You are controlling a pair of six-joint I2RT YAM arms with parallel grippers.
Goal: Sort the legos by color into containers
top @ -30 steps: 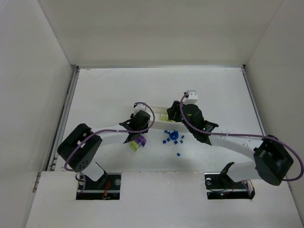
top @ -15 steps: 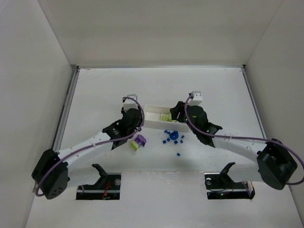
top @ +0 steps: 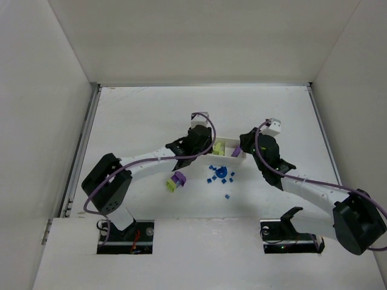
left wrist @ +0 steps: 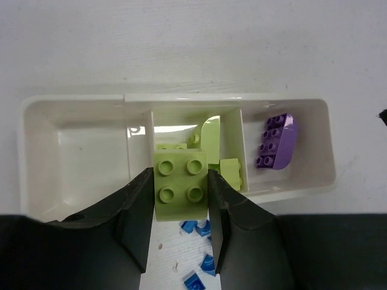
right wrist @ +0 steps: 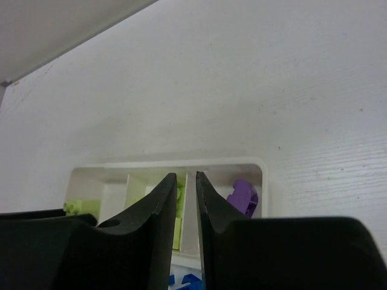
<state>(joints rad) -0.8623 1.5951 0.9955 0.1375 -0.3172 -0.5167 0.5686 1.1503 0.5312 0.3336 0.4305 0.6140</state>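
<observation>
Lime-green brick point(left wrist: 179, 184), studs up, square with no long axis, clenched between the fingers of the left gripper point(left wrist: 179, 181). Hangs over the near wall of the white tray point(left wrist: 78, 103), which lies lengthwise across the jaws. Middle compartment point(left wrist: 181, 124), holding other green pieces, just ahead of the jaws; purple block point(left wrist: 276, 142) ahead-right. Calls, by the look of it, for a short push forward before release. Blue cubes point(left wrist: 196, 226) under the jaws. Right gripper point(right wrist: 181, 178) off at the tray's purple end, nearly closed on nothing.
</observation>
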